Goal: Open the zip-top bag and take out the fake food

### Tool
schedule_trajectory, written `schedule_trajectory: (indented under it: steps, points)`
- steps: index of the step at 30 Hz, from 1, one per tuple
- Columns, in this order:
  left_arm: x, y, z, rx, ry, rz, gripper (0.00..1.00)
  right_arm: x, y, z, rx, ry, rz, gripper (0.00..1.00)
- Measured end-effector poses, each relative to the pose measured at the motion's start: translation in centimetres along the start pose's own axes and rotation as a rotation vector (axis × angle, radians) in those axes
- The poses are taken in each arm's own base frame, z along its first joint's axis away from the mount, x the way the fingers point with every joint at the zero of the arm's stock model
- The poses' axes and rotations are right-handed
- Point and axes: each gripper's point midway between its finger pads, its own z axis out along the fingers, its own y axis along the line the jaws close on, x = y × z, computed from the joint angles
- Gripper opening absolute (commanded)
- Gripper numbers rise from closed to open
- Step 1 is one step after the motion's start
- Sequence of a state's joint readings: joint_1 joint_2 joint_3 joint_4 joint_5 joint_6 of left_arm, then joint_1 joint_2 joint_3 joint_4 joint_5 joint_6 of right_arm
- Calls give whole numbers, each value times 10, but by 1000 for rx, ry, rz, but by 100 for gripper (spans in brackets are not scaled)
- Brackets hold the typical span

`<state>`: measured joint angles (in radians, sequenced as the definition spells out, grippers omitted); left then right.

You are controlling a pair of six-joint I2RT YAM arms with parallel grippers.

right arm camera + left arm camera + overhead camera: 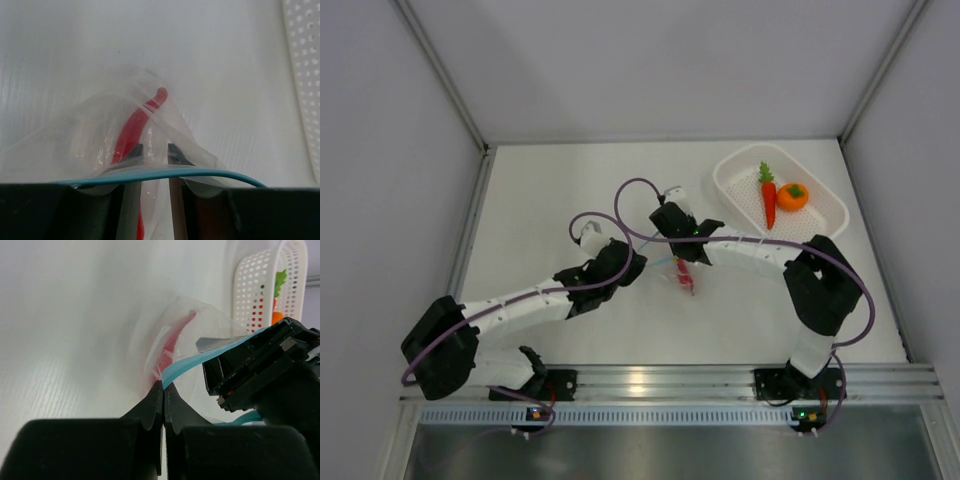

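The zip-top bag (684,277) lies mid-table, clear, with a light blue zip strip (192,361). The red chili pepper (171,344) is inside it and also shows in the right wrist view (131,131). My left gripper (163,384) is shut on one end of the zip strip. My right gripper (155,150) reaches into the bag's mouth with its fingers a little apart, the chili just left of them and the strip (165,173) running across them. The carrot (769,203) and the orange (793,196) lie in the white basket.
The white perforated basket (825,195) stands at the back right; it shows in the left wrist view (250,295) just beyond the bag. White walls enclose the table on three sides. A metal rail runs along the near edge.
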<state>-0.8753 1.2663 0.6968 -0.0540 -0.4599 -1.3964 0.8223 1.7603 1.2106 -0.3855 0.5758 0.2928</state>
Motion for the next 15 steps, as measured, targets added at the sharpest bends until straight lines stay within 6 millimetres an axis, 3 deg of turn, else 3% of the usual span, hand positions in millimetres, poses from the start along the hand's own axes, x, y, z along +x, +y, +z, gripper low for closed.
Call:
schedule_trajectory:
  steps: [8, 15]
  points:
    - [4, 16, 6, -49, 4, 36, 0, 24, 32, -1, -158, 95, 79, 32]
    - [4, 19, 6, -58, 5, 59, 0, 40, 44, 4, -187, 154, 119, 35]
